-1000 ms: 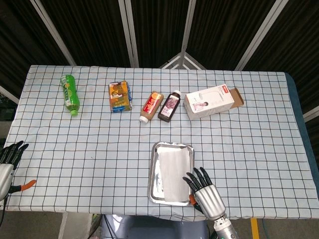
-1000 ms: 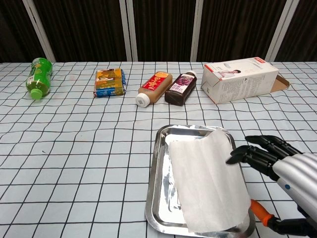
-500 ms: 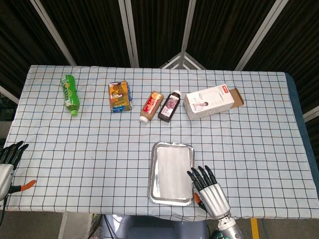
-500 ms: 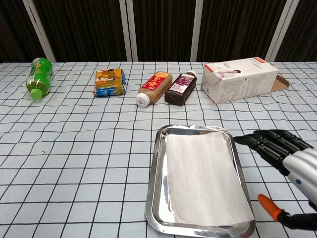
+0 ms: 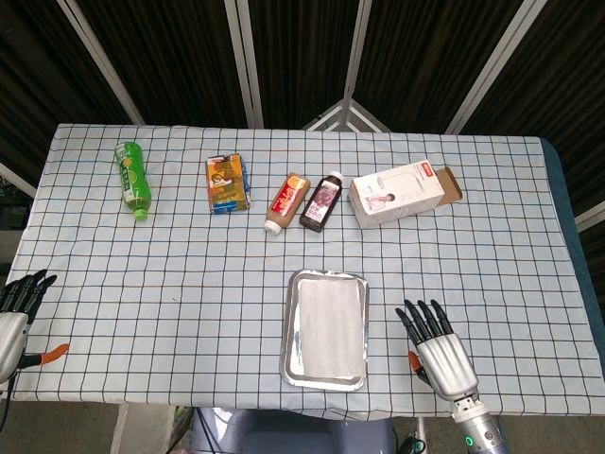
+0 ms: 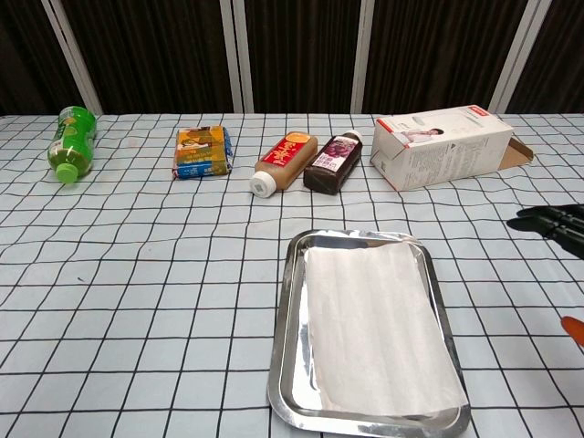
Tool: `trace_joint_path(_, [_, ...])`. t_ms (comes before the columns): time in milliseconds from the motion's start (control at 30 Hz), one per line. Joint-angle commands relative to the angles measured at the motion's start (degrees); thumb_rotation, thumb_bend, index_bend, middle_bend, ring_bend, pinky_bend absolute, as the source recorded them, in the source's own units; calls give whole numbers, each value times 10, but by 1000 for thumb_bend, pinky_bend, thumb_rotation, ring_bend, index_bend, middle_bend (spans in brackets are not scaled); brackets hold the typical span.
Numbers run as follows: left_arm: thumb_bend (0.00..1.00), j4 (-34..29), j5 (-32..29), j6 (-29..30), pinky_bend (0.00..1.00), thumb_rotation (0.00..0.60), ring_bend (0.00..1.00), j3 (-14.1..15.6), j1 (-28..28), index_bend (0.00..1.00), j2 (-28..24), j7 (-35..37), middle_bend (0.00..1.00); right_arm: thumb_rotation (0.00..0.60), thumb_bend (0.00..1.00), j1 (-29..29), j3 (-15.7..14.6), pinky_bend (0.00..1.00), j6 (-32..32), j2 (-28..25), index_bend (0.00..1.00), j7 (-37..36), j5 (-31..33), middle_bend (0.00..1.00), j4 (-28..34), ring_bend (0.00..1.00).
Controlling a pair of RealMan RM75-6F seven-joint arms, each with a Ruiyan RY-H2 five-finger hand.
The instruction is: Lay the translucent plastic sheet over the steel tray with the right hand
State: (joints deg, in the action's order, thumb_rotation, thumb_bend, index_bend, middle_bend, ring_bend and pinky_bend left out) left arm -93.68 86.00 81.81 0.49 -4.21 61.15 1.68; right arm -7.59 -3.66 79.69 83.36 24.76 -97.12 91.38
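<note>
The steel tray lies near the table's front edge, in the middle. The translucent plastic sheet lies flat inside it, covering most of its floor. My right hand hovers to the right of the tray, apart from it, fingers spread and holding nothing. In the chest view only its dark fingertips show at the right edge. My left hand is at the far left edge of the table, fingers spread and empty; it is absent from the chest view.
Along the back stand a green bottle, an orange and blue carton, a brown bottle, a dark bottle and a white box with an open flap. A checked cloth covers the table.
My right hand has let go of the sheet and moved right, away from the tray. The sheet, lifted at one corner before, now lies flat in the tray.
</note>
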Motion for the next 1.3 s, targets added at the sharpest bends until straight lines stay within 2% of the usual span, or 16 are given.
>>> trace_joint_path(33, [0,-1,0,0,0,600,0,0,0,0,-1,0,0,600,501,-7,-12,0,-17,-27,0,17,-8,53,11,0])
trace_joint_path(200, [0,-2,-1,-3,0,600,0,1,0,0,-3,3,0,600,592,-13,-27,0,-29,-70,0,11,-15,45,40,0])
trace_joint_path(300, [0,-2,0,-4,0,600,0,1,-1,0,-3,3,0,600,598,-15,-32,0,-27,-80,0,0,-27,45,51,0])
trace_joint_path(567, [0,-2,-1,-3,0,600,0,1,0,0,-4,6,0,600,609,-27,-21,0,-29,-88,0,-22,-33,39,62,0])
trace_joint_path(633, [0,-1,-1,-4,0,600,0,1,-1,0,-3,5,0,600,686,-36,-22,0,-34,-92,0,-26,-49,37,64,0])
trace_joint_path(767, [0,-1,-1,-5,0,600,0,1,-2,0,-2,2,0,600,906,-60,-31,0,-58,-99,0,-16,-88,28,65,0])
trace_joint_path(867, [0,-2,-1,-5,0,600,0,1,-2,0,-1,0,0,600,978,-81,-30,0,-97,-100,0,6,-96,28,78,0])
trace_joint_path(933, [0,-2,-2,-5,0,600,0,1,-2,0,-1,-1,0,600,992,-94,-24,0,-123,-97,0,20,-89,28,91,0])
trace_joint_path(1133, [0,-2,-3,-5,0,600,0,0,-2,0,-2,4,0,600,997,-132,11,0,-213,-84,0,60,-11,28,142,0])
trace_joint_path(1300, [0,-1,-7,-6,0,600,0,-2,-3,0,-4,10,0,600,997,-150,34,0,-257,-66,0,94,56,28,163,0])
